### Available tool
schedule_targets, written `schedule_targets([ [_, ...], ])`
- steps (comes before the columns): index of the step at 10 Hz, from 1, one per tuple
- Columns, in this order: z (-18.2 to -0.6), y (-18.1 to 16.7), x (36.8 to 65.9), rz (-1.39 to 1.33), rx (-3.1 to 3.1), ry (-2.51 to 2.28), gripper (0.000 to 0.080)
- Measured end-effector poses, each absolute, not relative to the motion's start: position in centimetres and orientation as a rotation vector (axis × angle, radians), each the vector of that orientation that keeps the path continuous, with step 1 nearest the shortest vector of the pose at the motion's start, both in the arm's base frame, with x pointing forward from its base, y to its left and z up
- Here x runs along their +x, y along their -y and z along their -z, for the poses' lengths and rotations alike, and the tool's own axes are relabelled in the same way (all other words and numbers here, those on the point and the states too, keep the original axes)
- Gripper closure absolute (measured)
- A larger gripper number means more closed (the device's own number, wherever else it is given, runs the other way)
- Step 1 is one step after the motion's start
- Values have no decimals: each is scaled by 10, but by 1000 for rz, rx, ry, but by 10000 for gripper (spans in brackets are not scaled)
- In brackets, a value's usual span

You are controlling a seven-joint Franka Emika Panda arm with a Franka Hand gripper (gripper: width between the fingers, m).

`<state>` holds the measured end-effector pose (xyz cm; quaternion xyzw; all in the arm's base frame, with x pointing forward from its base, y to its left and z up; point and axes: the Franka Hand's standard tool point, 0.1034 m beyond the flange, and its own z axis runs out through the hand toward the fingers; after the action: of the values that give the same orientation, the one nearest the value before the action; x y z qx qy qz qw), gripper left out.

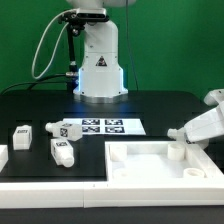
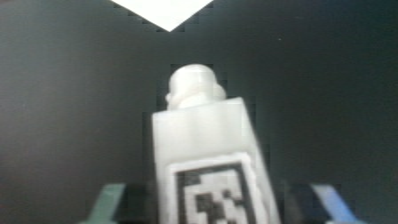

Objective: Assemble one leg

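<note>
Robot base stands at the back of the black table in your exterior view; just in front of it the marker board lies flat; to the exterior view's left of that board you see three small white blocks with tags; the first spare block is just beside the board, the second spare block is farther toward the exterior view's left, and the third spare block lies nearer the camera; a big white panel fills the near corner on the exterior view's right; four round white cups show on it, one near each corner; the gripper is tilted at the exterior view's right edge and hangs just over the far rim of the panel; from here you cannot tell what is at its tip; in your wrist view the leg fills the middle; it is white, with a rounded peg end pointing away from the camera and its black-and-white tag facing the camera; the leg sits between the two blue-grey fingertips, with a thin dark strip between the leg and each fingertip; you cannot tell whether the pincer pinches the leg or stands spread around it; behind the leg is the dark table; a white corner pokes in beyond the peg end, and you cannot tell what it belongs to.
</note>
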<state>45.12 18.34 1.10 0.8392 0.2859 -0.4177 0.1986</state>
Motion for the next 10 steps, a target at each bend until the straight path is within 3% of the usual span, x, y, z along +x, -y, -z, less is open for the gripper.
schedule_targets([
  [2, -14, -182, 454, 1177, 2358, -807, 515],
  [6, -110, -120, 511, 1042, 2709, -554, 515],
  [8, -112, -106, 535, 856, 2807, -539, 515],
  [10, -113, -108, 541, 601, 2893, -566, 515],
])
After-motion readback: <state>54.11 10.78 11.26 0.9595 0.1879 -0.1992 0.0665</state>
